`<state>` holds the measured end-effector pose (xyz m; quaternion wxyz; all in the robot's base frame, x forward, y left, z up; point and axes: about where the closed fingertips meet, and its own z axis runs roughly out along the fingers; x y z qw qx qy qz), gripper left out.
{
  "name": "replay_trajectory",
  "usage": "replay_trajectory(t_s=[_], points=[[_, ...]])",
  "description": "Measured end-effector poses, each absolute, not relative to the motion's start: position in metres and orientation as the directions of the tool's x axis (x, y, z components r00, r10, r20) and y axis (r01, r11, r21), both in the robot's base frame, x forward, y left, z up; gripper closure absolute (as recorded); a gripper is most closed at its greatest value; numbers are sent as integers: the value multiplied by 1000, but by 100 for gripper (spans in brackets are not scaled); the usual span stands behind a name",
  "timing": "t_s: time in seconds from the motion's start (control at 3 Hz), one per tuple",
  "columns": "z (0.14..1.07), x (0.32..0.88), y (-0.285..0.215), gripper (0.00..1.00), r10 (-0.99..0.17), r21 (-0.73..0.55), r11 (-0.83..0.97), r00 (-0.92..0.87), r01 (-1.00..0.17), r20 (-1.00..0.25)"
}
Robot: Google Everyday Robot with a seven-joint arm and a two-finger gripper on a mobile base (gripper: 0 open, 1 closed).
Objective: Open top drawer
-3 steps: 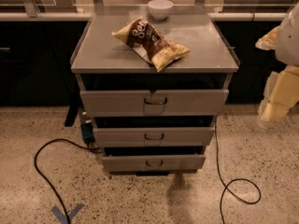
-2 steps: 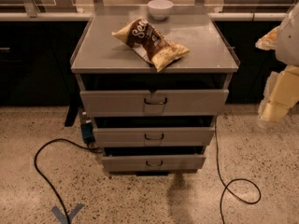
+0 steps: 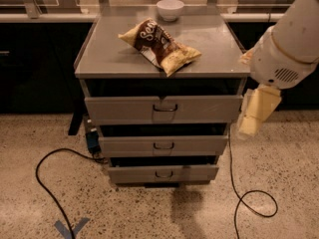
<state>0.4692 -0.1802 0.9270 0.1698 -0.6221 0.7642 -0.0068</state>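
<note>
The top drawer [image 3: 124,109] is the widest grey drawer front, just under the cabinet's top, with a small dark wire loop handle [image 3: 165,107] at its centre. A dark gap shows above its front. Its tray is hidden. My gripper [image 3: 255,114], a cream-coloured piece hanging below the white arm [image 3: 291,39], is to the right of the cabinet. It is level with the top drawer's right end and apart from the handle.
A chip bag [image 3: 159,45] and a white bowl [image 3: 170,9] sit on the cabinet top [image 3: 104,59]. Two narrower drawers [image 3: 129,146] lie below. Black cables run over the floor at the left [image 3: 45,183] and right [image 3: 249,203]. A dark counter is behind.
My arm and gripper have moved left, closer to the cabinet's right side. The drawers, bag and bowl have not moved.
</note>
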Motion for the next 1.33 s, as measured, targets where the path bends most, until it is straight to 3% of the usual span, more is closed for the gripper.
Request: replay_trajectory(t_s=[0.67,1.33], points=[[875,523,-176,0,-909,-274,297,-183,-915,-373],[820,568,-163,0,-850,-193,297,-167,-935,-500]])
